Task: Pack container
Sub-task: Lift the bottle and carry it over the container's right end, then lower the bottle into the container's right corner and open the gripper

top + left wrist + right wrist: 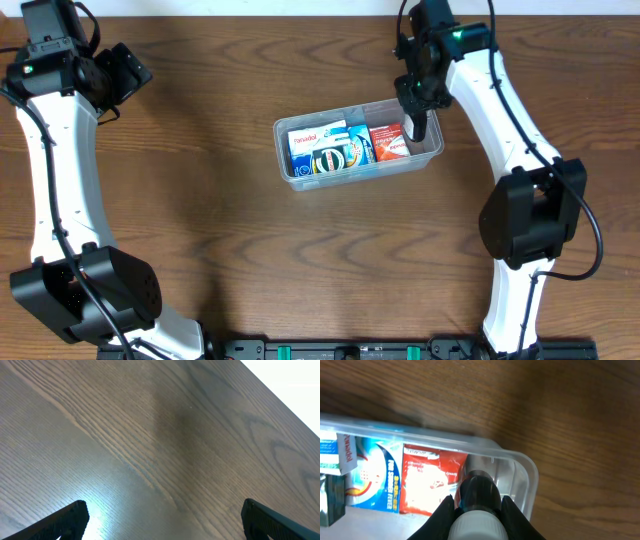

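Container (283,152): clear tub, middle of bench (220,250), boxes filling left and centre.
Right tool (477,505): clamped on small dark bottle (477,491), white cap, above tub's free right end, beside red box (427,477).
Left tool (160,520): jaws apart, idle, far left.
Risk: bottle catches rim or lands on red box, then topples.

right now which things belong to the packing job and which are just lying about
Job: container, blue box and red box inside it, dark round item in the right hand.
Lying about: no loose items seen; left hand open, idle over the table.
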You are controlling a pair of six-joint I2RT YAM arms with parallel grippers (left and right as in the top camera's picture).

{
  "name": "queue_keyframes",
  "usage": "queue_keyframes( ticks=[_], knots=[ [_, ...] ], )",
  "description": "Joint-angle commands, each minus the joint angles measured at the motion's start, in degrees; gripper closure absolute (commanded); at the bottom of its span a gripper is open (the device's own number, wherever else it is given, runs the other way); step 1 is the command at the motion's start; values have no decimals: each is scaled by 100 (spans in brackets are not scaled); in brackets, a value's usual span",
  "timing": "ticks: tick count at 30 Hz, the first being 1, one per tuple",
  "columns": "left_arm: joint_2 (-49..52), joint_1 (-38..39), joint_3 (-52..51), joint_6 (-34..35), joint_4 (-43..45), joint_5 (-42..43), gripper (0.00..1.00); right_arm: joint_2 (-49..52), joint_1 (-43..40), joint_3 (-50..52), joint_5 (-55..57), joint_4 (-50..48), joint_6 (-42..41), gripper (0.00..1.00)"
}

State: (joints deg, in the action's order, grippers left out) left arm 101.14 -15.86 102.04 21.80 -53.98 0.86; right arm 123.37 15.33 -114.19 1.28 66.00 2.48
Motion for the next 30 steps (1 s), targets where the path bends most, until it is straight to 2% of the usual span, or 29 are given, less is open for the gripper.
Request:
queue_keyframes(
  ticks=[1, 5, 15, 18, 21, 23, 30],
  knots=[
    [13, -15, 9, -37, -22, -68, 2, -13, 184, 155, 197, -166, -284, 83],
    [13, -15, 9, -37, -22, -68, 2, -13, 245, 422, 435, -391, -557, 83],
    [13, -15, 9, -37, -22, -68, 2, -13, 269, 933, 494, -782, -568, 80],
    [13, -15, 9, -37, -22, -68, 2, -13, 269, 933, 494, -804, -566, 76],
    [13, -15, 9, -37, -22, -68, 2, -13, 269, 933, 463, -791, -566, 65],
    [13, -15, 9, -37, -20, -68, 2, -15, 269, 929, 422, -791, -564, 61],
    [13, -15, 9, -37, -22, -70, 2, -337, 269, 925, 431, -796, -496, 55]
  ],
)
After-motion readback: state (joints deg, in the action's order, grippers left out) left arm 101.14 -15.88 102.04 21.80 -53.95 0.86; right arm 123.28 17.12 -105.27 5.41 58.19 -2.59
